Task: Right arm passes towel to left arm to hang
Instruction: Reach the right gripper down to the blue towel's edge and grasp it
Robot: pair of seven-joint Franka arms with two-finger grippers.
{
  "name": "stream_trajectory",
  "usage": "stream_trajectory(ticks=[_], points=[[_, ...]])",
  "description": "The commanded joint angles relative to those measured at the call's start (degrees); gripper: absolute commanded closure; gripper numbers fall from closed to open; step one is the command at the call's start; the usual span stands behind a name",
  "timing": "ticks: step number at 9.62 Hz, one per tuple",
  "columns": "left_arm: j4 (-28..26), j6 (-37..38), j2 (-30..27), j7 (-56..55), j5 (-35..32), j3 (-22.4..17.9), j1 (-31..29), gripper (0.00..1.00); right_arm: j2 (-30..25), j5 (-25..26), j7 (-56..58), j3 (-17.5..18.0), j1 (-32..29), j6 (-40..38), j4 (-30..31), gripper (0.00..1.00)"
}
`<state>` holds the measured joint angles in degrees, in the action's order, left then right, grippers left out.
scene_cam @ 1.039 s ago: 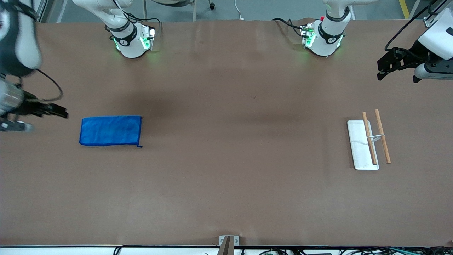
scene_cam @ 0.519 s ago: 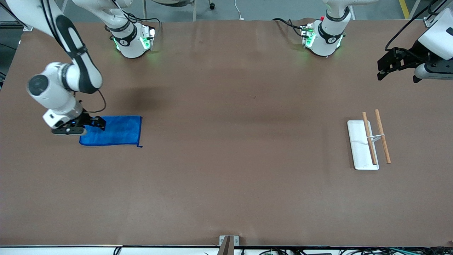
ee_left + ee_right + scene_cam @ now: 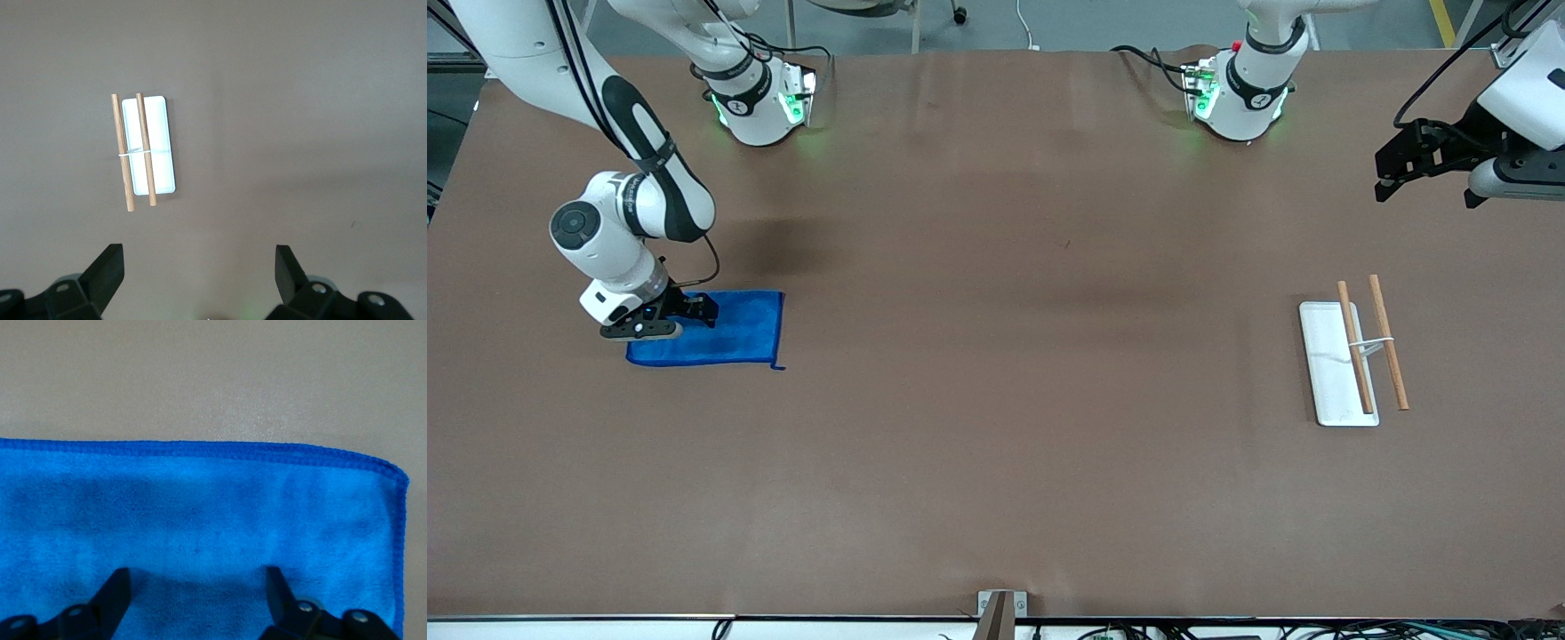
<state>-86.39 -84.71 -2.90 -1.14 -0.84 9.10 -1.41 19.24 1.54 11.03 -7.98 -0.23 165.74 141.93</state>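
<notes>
Towel (image 3: 707,329) is lying limp and light on the counter (image 3: 996,444); right claw (image 3: 680,316) is hovering spread wide over the cloth inside its hem, empty; left claw (image 3: 1396,169) is waiting wide open.

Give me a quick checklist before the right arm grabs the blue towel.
1. Bright blue rectangular towel lies flat on the brown table: ok.
2. Right gripper is over the towel's end toward the right arm's side: ok.
3. Right gripper's fingers spread, with cloth between them: ok.
4. Towel pinched: not ok, not yet.
5. Left gripper open, waiting in the air: ok.
6. White rack with two wooden bars is bare: ok.
</notes>
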Motion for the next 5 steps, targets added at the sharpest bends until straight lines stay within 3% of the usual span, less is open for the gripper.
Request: stream_trajectory(ticks=[1, 2, 3, 5], points=[[-0.5, 0.9, 0.9, 0.8, -0.8, 0.1, 0.0, 0.0, 0.1, 0.9, 0.1, 0.1, -0.4, 1.3, 1.0, 0.76], [-0.4, 0.9, 0.9, 0.8, -0.8, 0.0, 0.0, 0.0, 0.4, 0.8, 0.0, 0.1, -0.5, 1.9, 1.0, 0.94], [-0.5, 0.9, 0.9, 0.8, -0.8, 0.1, -0.1, 0.0, 0.4, 0.8, -0.5, 0.1, -0.5, 1.8, 0.9, 1.0], [-0.4, 0.9, 0.9, 0.8, -0.8, 0.1, -0.1, 0.0, -0.7, 0.7, -2.2, 0.2, 0.1, -0.2, 0.5, 1.0]])
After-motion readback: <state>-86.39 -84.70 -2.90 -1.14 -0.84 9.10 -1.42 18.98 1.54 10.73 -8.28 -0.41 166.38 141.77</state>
